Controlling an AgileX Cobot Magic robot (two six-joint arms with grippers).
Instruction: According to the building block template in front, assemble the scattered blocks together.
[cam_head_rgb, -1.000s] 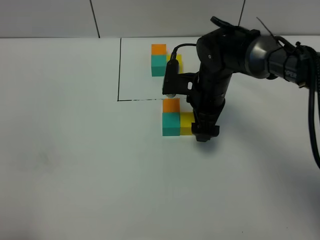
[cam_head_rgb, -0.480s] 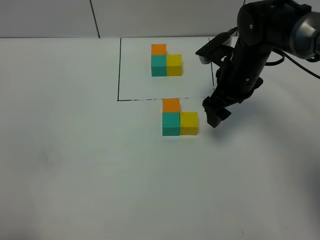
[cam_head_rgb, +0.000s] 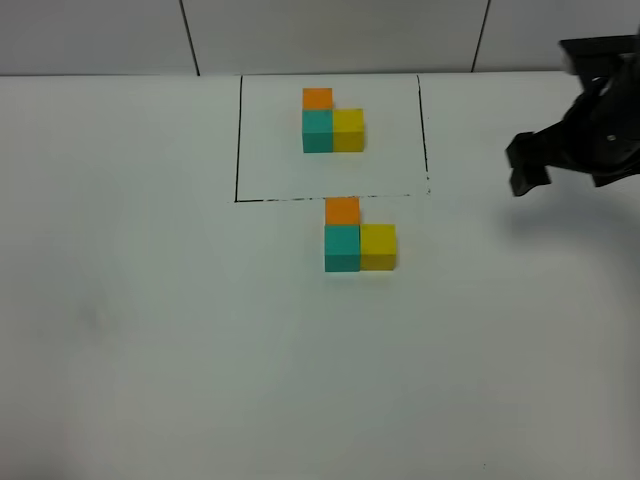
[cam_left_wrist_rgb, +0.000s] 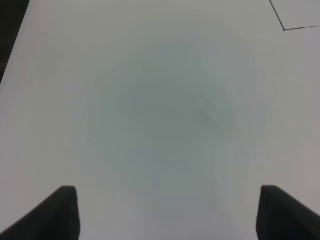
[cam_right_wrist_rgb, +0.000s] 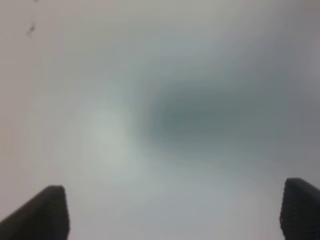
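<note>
White tabletop (cam_head_rgb: 150, 330) fills the high view, w/ a pale wall behind its far edge. Building block template (cam_head_rgb: 332, 122) sits toward the far edge, inside a thin black-line rectangle (cam_head_rgb: 238, 140): orange cube at the back, teal in front of it, yellow touching teal's right side. Scattered blocks (cam_head_rgb: 358, 240) lie just outside the rectangle's near line, towards the table's centre, already joined in the same L: orange (cam_head_rgb: 342, 210) against the line, teal (cam_head_rgb: 342, 247) in front, yellow (cam_head_rgb: 378, 246) touching teal on the right. Right gripper (cam_head_rgb: 527, 165) hangs near the right edge, well apart from both clusters, nothing in it.

Left wrist view: left gripper (cam_left_wrist_rgb: 167, 210) w/ dark fingertips (cam_left_wrist_rgb: 62, 210) spread wide over bare table, nothing between; one corner of the black line shows.

Right wrist view: blurred pale surface, fingertips (cam_right_wrist_rgb: 47, 212) wide apart, empty.
</note>
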